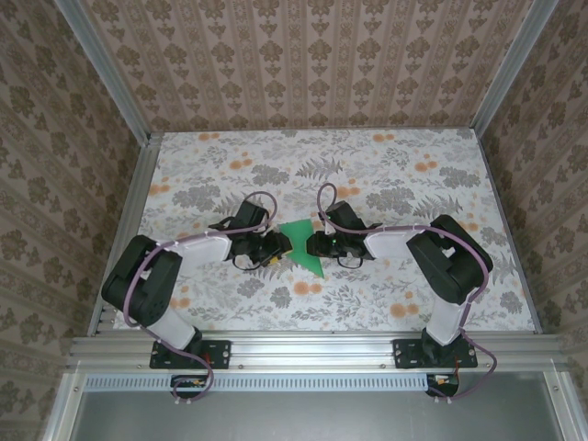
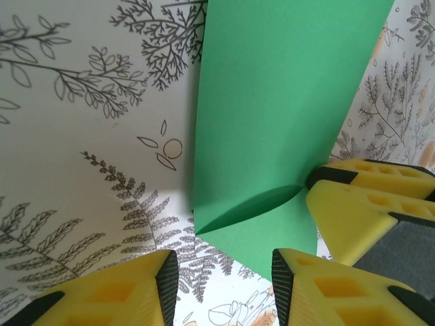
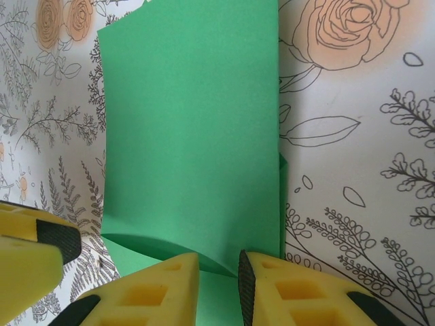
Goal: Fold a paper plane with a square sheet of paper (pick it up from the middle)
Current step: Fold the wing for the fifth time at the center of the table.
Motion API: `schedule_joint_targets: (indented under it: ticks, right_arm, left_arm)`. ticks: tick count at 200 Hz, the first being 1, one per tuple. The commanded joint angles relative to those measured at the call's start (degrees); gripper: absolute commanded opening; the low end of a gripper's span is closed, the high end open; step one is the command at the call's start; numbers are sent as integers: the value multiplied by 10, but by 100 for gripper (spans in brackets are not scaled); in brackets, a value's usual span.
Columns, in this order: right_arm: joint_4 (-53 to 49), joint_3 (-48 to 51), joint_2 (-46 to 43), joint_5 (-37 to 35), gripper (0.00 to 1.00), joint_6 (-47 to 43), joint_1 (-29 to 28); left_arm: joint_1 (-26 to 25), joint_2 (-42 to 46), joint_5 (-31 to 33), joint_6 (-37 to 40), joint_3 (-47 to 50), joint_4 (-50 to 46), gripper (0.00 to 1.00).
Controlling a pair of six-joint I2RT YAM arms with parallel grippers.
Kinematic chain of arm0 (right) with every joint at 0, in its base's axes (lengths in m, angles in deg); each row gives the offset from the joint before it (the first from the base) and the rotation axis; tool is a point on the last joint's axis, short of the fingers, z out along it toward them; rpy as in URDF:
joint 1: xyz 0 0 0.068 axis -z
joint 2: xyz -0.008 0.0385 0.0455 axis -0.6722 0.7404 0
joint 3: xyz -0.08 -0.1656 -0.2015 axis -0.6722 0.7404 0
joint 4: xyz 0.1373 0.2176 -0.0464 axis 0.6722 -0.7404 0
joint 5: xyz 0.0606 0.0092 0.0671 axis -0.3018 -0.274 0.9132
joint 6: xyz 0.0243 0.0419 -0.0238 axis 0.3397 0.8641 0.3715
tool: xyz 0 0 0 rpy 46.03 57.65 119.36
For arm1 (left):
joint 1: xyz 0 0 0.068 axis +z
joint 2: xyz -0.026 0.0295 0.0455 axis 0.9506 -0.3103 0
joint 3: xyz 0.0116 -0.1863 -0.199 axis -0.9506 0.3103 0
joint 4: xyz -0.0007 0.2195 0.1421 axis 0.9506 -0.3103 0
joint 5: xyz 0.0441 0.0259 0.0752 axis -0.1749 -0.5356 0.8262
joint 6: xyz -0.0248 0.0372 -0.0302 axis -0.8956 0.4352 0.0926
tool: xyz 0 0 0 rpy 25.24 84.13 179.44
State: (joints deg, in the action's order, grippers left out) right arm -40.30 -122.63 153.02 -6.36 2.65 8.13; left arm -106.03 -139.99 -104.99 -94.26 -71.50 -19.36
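Where both arms meet, paper plane (image 1: 301,246): green, folded, on the floral counter (image 1: 367,156).
Left fingers (image 2: 122,292): apart, the paper's corner reaching between them.
Right fingers (image 3: 149,292): narrow gap over the paper's edge; no grip.

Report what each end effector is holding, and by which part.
The right end effector is over the paper plane at its near edge, fingers apart, holding nothing. The left end effector is open beside it, holding nothing.

Floral-printed table (image 1: 413,294) — ornate wallpapered walls (image 1: 312,64) around it.
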Motion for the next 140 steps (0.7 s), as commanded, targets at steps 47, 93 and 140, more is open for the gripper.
schedule_joint_targets:
  ticks: [47,93,140]
  right_arm:
    - [-37,21,22,-19,26,3,4]
    - [-41,19,23,-19,26,3,4]
    - [-40,20,25,-20,26,2,4]
  left_arm:
    - [-4,-39,-11,-23,-11,24,42]
    - [-4,-56,-23,-25,-20,40,37]
    - [-4,-59,-33,-27,-21,64,29]
